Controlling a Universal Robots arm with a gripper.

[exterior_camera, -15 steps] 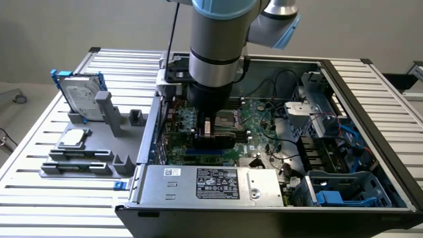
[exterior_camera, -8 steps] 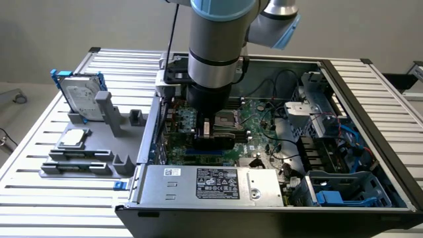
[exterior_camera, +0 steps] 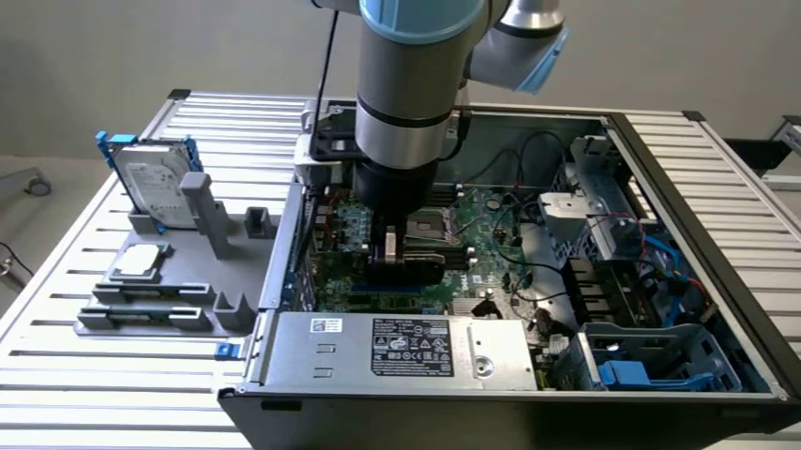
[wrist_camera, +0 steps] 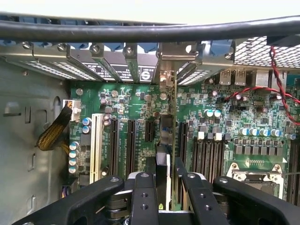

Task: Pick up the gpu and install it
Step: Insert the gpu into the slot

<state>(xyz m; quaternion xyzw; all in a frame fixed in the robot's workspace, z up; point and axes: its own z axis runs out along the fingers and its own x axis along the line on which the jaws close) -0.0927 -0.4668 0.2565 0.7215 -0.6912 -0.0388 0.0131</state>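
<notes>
**Claw Clamped on the Gpu Inside the Computer**

Start closest in, on the exterior view, with a striped metal counter (exterior_camera: 75, 375) carrying an open computer case (exterior_camera: 501, 412). Just inside the near wall, find a silver power box (exterior_camera: 400, 349) with a black and white label. Behind it, meet the green main board (exterior_camera: 482, 220).

Right above that board, see the claw (exterior_camera: 396, 251) reaching straight down from the big grey and blue arm (exterior_camera: 407, 84). Is shut tight on the gpu (exterior_camera: 389, 242), pinching its two flat sides. Holds the card up on its thin edge.

Off on the exterior view's left, spot a grey tray (exterior_camera: 188, 272) on the counter, with a small square silver chip (exterior_camera: 141, 261) lying flat on it. Farther back on the same tray, find a silver hard drive (exterior_camera: 157, 178) in a blue frame, standing up.

On the wrist view, begin with the black fingers (wrist_camera: 144, 197), one on each side of the card. Follow the card away over the long black slots (wrist_camera: 131, 138), running in line with them. End at its silver end (wrist_camera: 165, 77), right up against the case's back wall, beside the row of silver slot covers (wrist_camera: 93, 65). Hard to tell: pushed down into a slot, or only sitting above one.
</notes>
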